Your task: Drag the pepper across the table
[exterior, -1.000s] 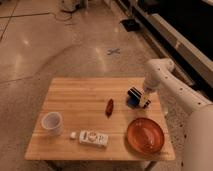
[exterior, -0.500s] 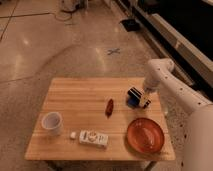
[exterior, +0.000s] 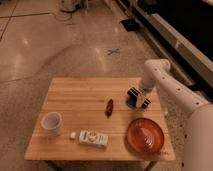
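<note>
The pepper (exterior: 109, 106) is small, slim and dark red. It lies near the middle of the light wooden table (exterior: 80, 95). My gripper (exterior: 137, 98) hangs over the table's right side, to the right of the pepper and apart from it. The white arm (exterior: 165, 82) comes in from the right edge of the view.
A round orange plate (exterior: 145, 135) sits at the front right. A white cup (exterior: 52, 122) stands at the front left. A bottle with a white label and a white cap lies on its side near the front edge. Tiled floor surrounds the table.
</note>
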Tool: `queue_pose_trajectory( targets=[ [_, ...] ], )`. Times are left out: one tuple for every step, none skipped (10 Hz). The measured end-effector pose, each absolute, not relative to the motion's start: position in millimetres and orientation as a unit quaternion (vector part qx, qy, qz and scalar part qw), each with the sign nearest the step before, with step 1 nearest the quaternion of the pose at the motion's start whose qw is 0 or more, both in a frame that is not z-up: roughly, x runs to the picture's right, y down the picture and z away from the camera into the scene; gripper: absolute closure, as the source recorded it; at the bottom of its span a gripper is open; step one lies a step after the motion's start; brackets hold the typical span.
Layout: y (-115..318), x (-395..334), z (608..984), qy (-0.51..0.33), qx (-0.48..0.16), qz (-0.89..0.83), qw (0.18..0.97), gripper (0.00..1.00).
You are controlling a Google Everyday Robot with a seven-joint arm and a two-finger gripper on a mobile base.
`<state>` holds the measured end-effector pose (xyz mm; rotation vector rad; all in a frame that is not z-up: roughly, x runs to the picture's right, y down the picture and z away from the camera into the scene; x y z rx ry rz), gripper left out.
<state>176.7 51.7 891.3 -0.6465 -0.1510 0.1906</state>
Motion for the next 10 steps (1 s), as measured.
queue_pose_trajectory(
  targets=[
    [59.2,145.1,888.5,-0.111,-0.319,0.041,0.940,0.20],
    [66.4,119.7,886.4,-0.141,-0.321,-0.002,0.937,0.20],
    [72.9,102.4,885.2,-0.162,-0.322,-0.033,0.932,0.20],
    [80.0,82.8,885.3,-0.187,-0.322,-0.073,0.925,0.20],
    [84.5,71.5,888.3,-0.204,-0.321,-0.102,0.919,0.20],
    [88.3,63.8,892.3,-0.216,-0.320,-0.128,0.914,0.20],
    [88.9,57.2,897.4,-0.225,-0.315,-0.152,0.909,0.20],
    [88.4,50.8,904.1,-0.234,-0.312,-0.181,0.903,0.20],
    [84.9,46.6,909.9,-0.239,-0.307,-0.205,0.898,0.20],
    [81.8,44.0,914.6,-0.241,-0.304,-0.226,0.894,0.20]
  ],
)
